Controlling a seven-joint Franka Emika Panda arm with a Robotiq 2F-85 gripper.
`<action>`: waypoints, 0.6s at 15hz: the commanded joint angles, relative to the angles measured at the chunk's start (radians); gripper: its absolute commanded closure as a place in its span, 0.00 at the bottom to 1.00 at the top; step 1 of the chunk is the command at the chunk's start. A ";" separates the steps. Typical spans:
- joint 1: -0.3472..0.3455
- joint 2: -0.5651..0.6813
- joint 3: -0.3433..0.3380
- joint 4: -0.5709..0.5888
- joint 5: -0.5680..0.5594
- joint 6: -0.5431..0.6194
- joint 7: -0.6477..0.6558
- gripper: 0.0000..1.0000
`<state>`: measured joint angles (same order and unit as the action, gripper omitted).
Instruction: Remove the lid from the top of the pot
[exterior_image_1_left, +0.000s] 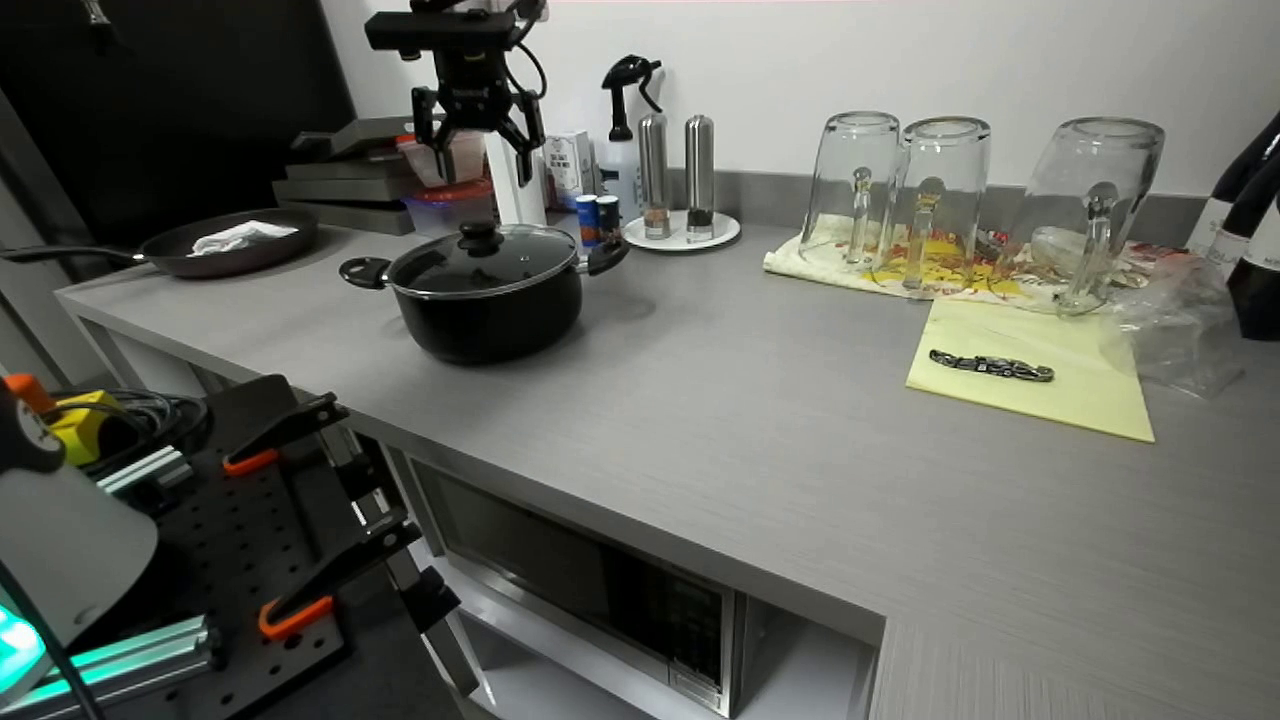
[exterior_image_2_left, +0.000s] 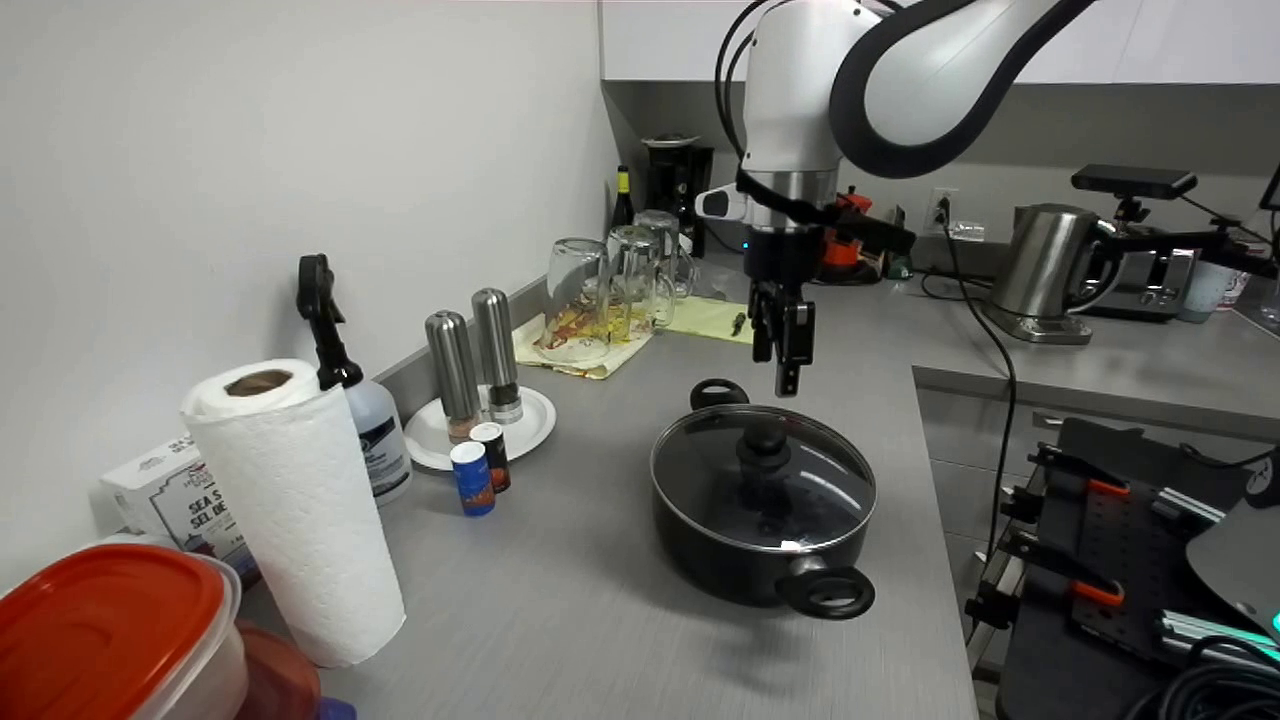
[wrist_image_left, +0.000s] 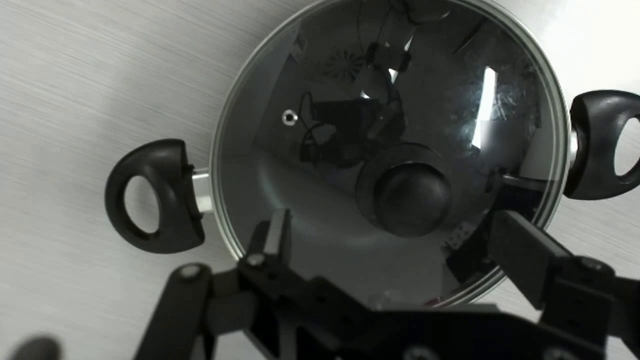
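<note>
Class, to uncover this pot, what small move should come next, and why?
Probably lower the open hand toward the knob: the lid sits on the pot, and the hand hangs above, its spread fingers roughly framing the knob in the wrist view.

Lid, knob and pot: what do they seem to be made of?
Lid: probably glass, very glossy; it throws back crisp, bright reflections. Knob: likely black plastic, satin, with only a soft sheen. Pot: smooth, low-gloss, possibly coated metal; its black side shows nothing bare to confirm that.

Pot (exterior_image_1_left: 490, 325) & lid knob (wrist_image_left: 412, 200) are blk, counter (exterior_image_1_left: 750, 400) gry, sheet (exterior_image_1_left: 1010, 335) ylw.
</note>
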<state>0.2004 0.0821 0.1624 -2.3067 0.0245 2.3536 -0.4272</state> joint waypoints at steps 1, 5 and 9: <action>-0.003 0.057 0.038 0.033 0.011 0.015 -0.036 0.00; -0.009 0.093 0.062 0.039 0.010 0.010 -0.045 0.00; -0.014 0.125 0.070 0.039 0.001 0.014 -0.050 0.00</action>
<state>0.1990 0.1724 0.2197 -2.2876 0.0243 2.3566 -0.4490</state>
